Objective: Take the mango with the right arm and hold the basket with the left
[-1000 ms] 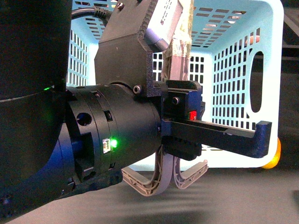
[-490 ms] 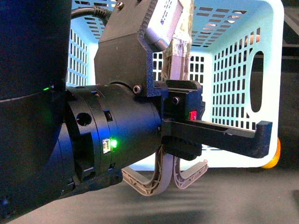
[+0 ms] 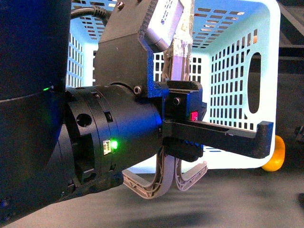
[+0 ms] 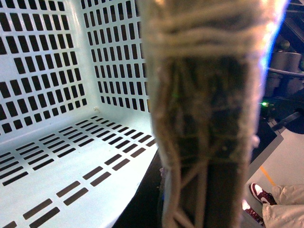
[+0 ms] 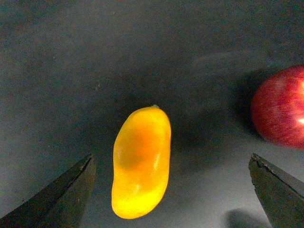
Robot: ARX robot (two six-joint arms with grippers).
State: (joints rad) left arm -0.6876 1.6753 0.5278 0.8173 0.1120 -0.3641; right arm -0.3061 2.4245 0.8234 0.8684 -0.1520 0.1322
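We find the mango (image 5: pixel 141 161) lying flat on the dark table (image 5: pixel 57 61), with bare surface on every side of it. A red apple (image 5: pixel 280 107) lies near but apart, a clear strip of table between the two; nothing touches the mango. The right gripper (image 5: pixel 171 158) hangs above with its jaws spread wide and nothing in them. One dark fingertip stands off each flank of the fruit, and the gap is wider on the apple's side.

We record the mango as a smooth, glossy, elongated oval. It is bright yellow at the end nearer the fingertips and deeper orange toward the far end, with no ridges.

The left gripper (image 3: pixel 167 178) is closed on the tape-wrapped handle (image 3: pixel 179 52) of the light-blue basket (image 3: pixel 232 85). In the left wrist view that handle fills the middle, blurred, with slotted wall and base beside it. In the front view the left arm blocks the left half, and the basket's right rim stands free against dark ground. A yellow-orange fruit (image 3: pixel 275 154) shows partly hidden at the basket's lower right corner; we cannot tell whether it is the mango
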